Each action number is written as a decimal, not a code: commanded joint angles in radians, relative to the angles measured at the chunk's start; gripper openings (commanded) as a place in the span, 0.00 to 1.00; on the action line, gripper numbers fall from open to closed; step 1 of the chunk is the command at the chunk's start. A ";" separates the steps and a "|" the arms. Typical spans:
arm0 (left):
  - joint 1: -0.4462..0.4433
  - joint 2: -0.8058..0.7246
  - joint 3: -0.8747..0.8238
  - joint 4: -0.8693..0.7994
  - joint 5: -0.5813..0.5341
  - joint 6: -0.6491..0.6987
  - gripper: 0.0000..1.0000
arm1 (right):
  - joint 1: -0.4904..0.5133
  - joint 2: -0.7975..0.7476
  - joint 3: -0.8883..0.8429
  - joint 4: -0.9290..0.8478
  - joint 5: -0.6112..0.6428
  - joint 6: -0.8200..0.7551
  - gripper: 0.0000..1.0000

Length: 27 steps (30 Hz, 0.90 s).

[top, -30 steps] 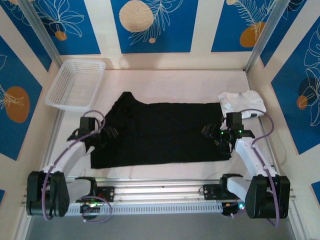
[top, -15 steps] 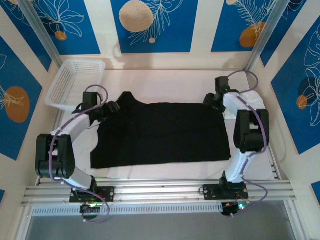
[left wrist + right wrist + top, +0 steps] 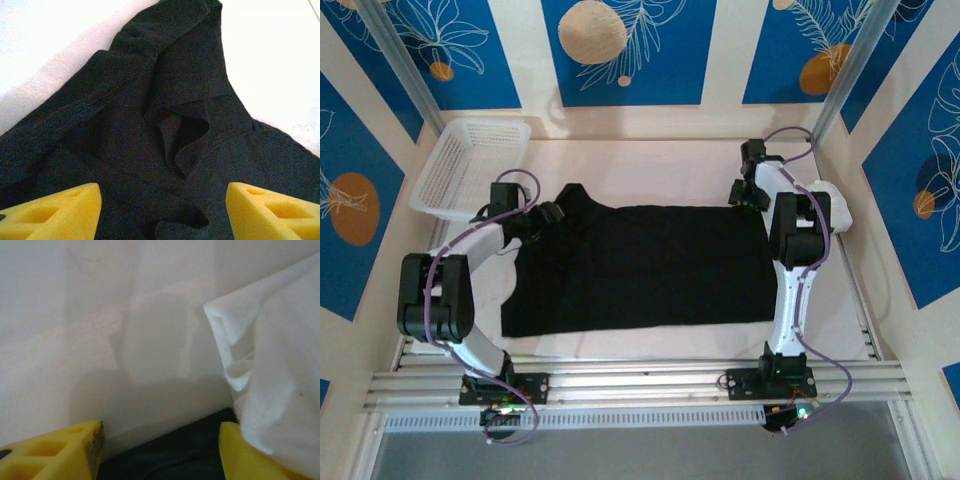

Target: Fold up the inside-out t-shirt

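The inside-out t-shirt (image 3: 640,265) lies spread flat, a plain black face up, in the middle of the table. My left gripper (image 3: 548,214) hovers open over its rumpled far-left corner. In the left wrist view the yellow fingers (image 3: 55,212) stand wide apart above folded black cloth (image 3: 165,100), holding nothing. My right gripper (image 3: 740,195) is at the shirt's far-right corner. Its jaws are open in the right wrist view, where the shirt's black edge (image 3: 165,460) lies between the fingertips (image 3: 60,452).
A white folded garment (image 3: 835,205) lies right of the right gripper and close against its right finger (image 3: 280,370). A white plastic basket (image 3: 470,165) stands at the far left. The bare pale tabletop (image 3: 650,165) stretches behind the shirt.
Both arms have reached from the shirt's near side out to its far corners, the left to the far-left corner, the right to the far-right one beside the white garment.
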 commanded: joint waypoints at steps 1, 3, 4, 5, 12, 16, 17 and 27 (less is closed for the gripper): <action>0.005 0.022 0.049 0.006 0.014 0.007 0.67 | -0.017 0.031 0.026 -0.080 -0.023 -0.022 0.52; 0.005 0.034 0.063 0.002 0.003 0.010 0.67 | -0.020 0.032 0.027 -0.078 -0.034 -0.028 0.41; 0.004 0.040 0.072 -0.002 -0.003 0.013 0.67 | -0.023 0.031 0.028 -0.075 -0.042 -0.031 0.34; 0.005 0.049 0.086 -0.011 -0.011 0.020 0.67 | -0.024 0.030 0.030 -0.072 -0.050 -0.035 0.28; -0.037 0.146 0.268 -0.133 -0.114 0.147 0.66 | -0.012 -0.036 -0.005 -0.006 -0.083 -0.060 0.01; -0.078 0.258 0.435 -0.249 -0.208 0.244 0.65 | 0.006 -0.118 -0.060 0.050 -0.066 -0.083 0.00; -0.085 0.293 0.483 -0.291 -0.235 0.264 0.65 | 0.010 -0.143 -0.080 0.066 -0.068 -0.086 0.00; -0.090 0.638 0.930 -0.528 -0.269 0.341 0.65 | 0.027 -0.226 -0.181 0.140 -0.078 -0.114 0.00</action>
